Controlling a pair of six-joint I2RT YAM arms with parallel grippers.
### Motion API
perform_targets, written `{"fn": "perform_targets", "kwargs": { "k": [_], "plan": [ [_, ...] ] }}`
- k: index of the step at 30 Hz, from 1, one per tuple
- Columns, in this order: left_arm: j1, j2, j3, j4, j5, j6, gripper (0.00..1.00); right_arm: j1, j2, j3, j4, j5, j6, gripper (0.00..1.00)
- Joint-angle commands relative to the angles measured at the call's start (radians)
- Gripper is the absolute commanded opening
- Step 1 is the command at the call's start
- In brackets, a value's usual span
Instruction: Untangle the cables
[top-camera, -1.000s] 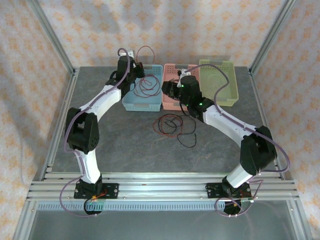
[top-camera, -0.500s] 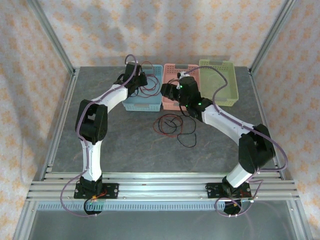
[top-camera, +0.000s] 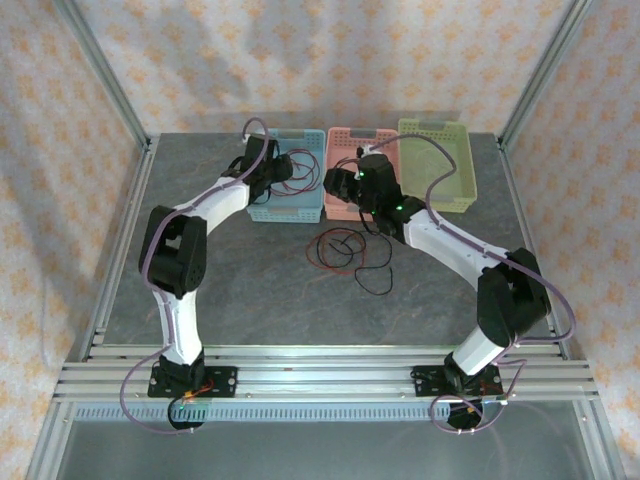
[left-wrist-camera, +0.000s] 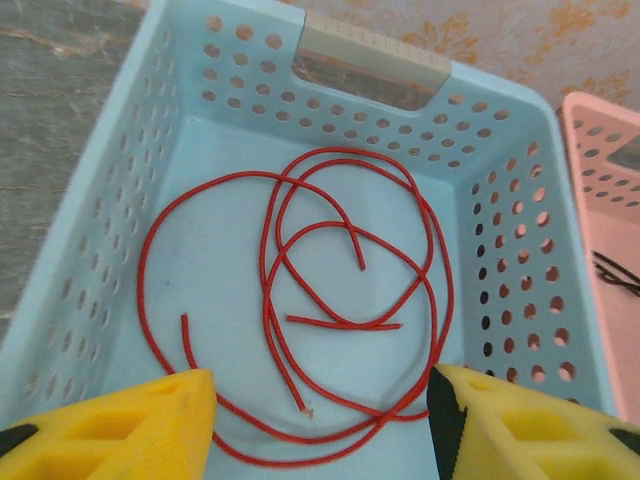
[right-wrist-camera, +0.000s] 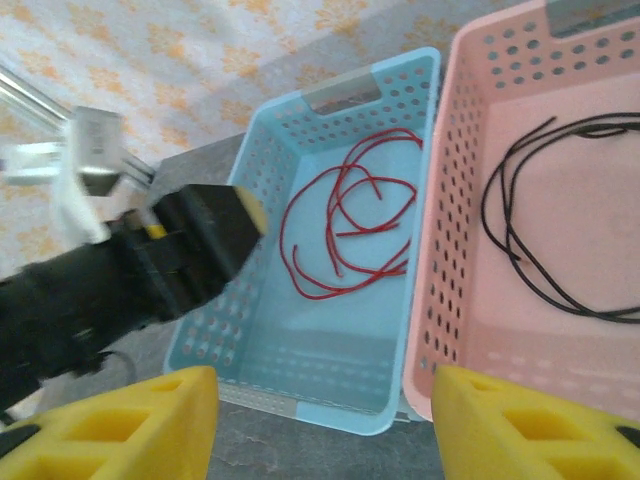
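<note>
A grey stone-look table (top-camera: 250, 290) stands inside a metal frame, with pale walls patterned in orange behind it. Three perforated baskets sit side by side at the far edge: a blue basket (left-wrist-camera: 130, 200) on the left, a pink basket (right-wrist-camera: 440, 200) in the middle and a green basket (top-camera: 437, 127) on the right.

A red cable (left-wrist-camera: 340, 322) lies in loose overlapping loops on the floor of the blue basket. A black cable (right-wrist-camera: 486, 215) lies coiled in the pink basket. More cables, red and dark, lie in a tangle (top-camera: 342, 248) on the table just near of the pink basket.

The left gripper (left-wrist-camera: 320, 400) hangs over the blue basket, yellow fingers spread wide apart, holding nothing. The right gripper (right-wrist-camera: 325, 400) hangs above the near walls of the blue and pink baskets, its fingers likewise wide apart and empty.
</note>
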Motion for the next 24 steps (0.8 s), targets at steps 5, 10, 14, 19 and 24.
{"fn": "perform_targets", "kwargs": {
  "k": [5,10,14,19,24],
  "plan": [
    [-0.083,-0.228,-0.140,0.070,-0.058,0.083,0.60,-0.007,-0.038,0.009,-0.091,0.055,0.029,0.65],
    [-0.170,-0.363,-0.297,0.149,-0.079,0.108,0.60,0.005,-0.103,-0.099,-0.070,0.093,0.009,0.64],
    [-0.232,-0.444,-0.428,0.208,-0.066,0.086,0.60,0.024,-0.143,-0.161,-0.094,0.108,-0.022,0.58],
    [-0.316,-0.506,-0.551,0.247,-0.069,0.045,0.60,0.080,-0.162,-0.219,-0.156,0.197,-0.017,0.53],
    [-0.376,-0.543,-0.654,0.309,-0.066,-0.033,0.59,0.117,-0.173,-0.279,-0.193,0.235,0.020,0.49]
  ]
}}
